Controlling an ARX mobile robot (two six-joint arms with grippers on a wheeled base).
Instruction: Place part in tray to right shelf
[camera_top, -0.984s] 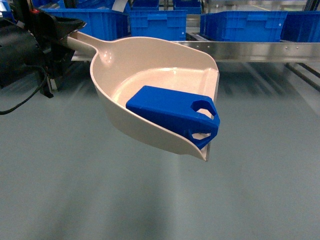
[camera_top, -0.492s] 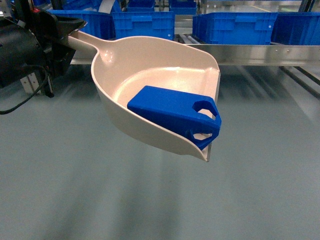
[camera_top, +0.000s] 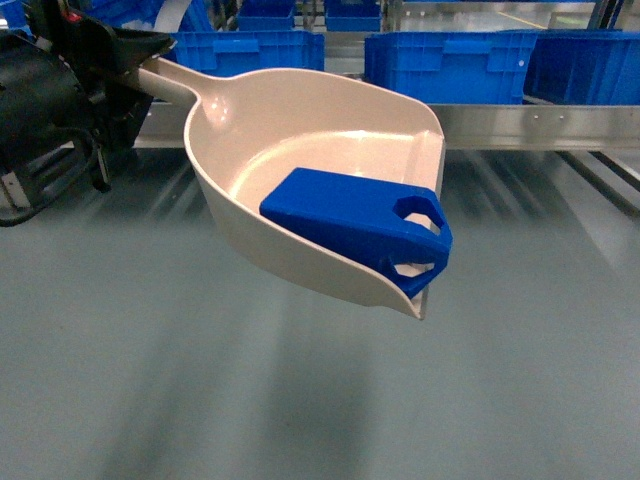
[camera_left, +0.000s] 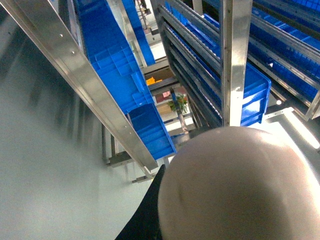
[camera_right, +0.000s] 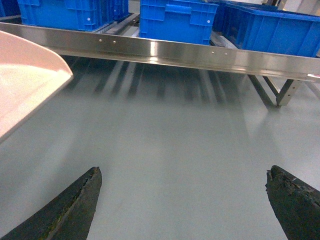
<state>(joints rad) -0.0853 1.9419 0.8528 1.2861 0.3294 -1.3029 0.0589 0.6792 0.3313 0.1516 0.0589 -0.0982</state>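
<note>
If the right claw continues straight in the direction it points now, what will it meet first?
Probably the metal shelf rail, with blue bins behind it. The right claw is open, and bare floor lies between it and the rail; depth is uncertain.

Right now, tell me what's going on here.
The left gripper holds a beige scoop tray by its handle, out over the grey floor. A blue part lies inside it, near the open front lip. The right gripper is open and holds nothing. Blue bins sit on a metal shelf rail behind; the part is not yet delivered.
</note>
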